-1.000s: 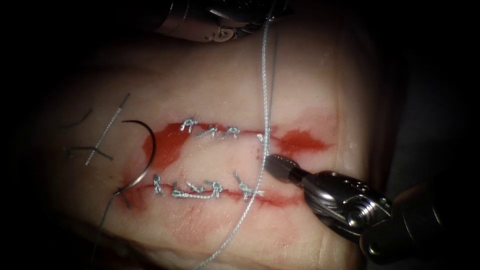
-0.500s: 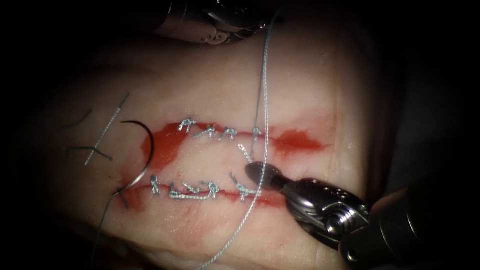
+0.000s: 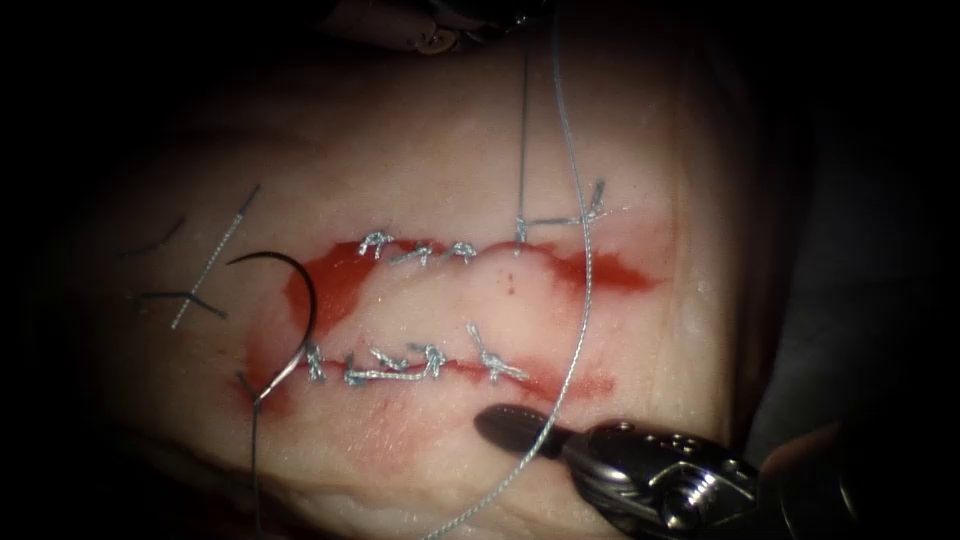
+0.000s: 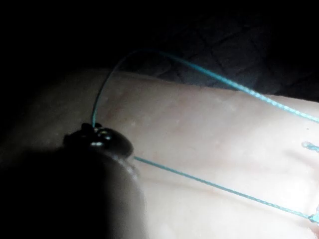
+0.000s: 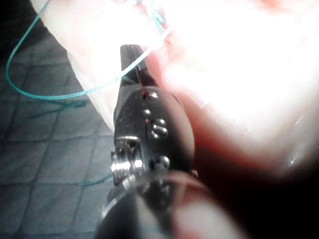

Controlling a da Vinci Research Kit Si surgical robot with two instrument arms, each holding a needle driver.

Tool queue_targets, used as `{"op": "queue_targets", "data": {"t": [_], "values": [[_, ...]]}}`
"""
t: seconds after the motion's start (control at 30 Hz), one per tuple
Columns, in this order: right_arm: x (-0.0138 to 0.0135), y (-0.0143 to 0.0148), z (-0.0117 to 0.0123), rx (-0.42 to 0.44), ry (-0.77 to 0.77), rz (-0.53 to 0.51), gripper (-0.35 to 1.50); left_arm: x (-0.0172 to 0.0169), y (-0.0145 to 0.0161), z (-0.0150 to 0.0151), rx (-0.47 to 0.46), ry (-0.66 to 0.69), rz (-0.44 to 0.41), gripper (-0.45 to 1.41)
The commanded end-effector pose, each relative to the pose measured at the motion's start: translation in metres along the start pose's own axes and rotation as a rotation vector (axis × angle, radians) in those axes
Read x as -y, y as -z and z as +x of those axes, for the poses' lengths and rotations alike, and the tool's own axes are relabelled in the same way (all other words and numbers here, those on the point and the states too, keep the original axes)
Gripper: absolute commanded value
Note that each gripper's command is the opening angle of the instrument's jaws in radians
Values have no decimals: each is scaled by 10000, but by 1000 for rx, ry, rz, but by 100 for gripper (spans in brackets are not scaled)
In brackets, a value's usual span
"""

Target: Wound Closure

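The tissue (image 3: 620,140) bears two stitched cuts, an upper one (image 3: 600,272) and a lower one (image 3: 560,385). The dark curved needle (image 3: 305,290) lies on the tissue at the cuts' left end, and neither tool holds it. My left tool (image 3: 480,18) (image 4: 97,137) sits at the far edge, shut on the thread (image 3: 523,140), which runs down to the last upper stitch (image 3: 519,232). A second strand (image 3: 588,290) bows right and crosses the top of my right tool (image 3: 505,428) (image 5: 132,59). That tool lies below the lower cut with its jaws together, the thread (image 5: 75,92) draped across them.
Cut thread ends (image 3: 205,265) lie on the tissue left of the needle. Red fluid (image 3: 335,290) pools at the upper cut's left end. A short thread tail (image 3: 585,205) sticks out right of the last upper stitch. The needle's thread (image 3: 255,450) trails toward the near edge.
My right tool has moved down and left, from between the cuts to below the lower one. The long strand has bowed to the right. The left tool has drawn upward.
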Motion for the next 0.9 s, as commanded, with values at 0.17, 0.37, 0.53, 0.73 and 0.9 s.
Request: {"op": "queue_targets", "data": {"t": [0.17,0.37,0.53,0.73,0.9], "values": [[22,9,-29,235,-26,-26,37,25,48,-14,144,205,122,-45],[35,29,-42,265,1,-56,83,62,134,-37,279,408,260,-45],[36,37,-46,249,5,-78,91,81,171,-48,336,485,319,-45],[57,48,-49,243,38,-81,101,84,177,-61,370,486,375,-45],[79,39,-50,279,19,-23,99,81,176,-57,370,481,366,-45]]}}
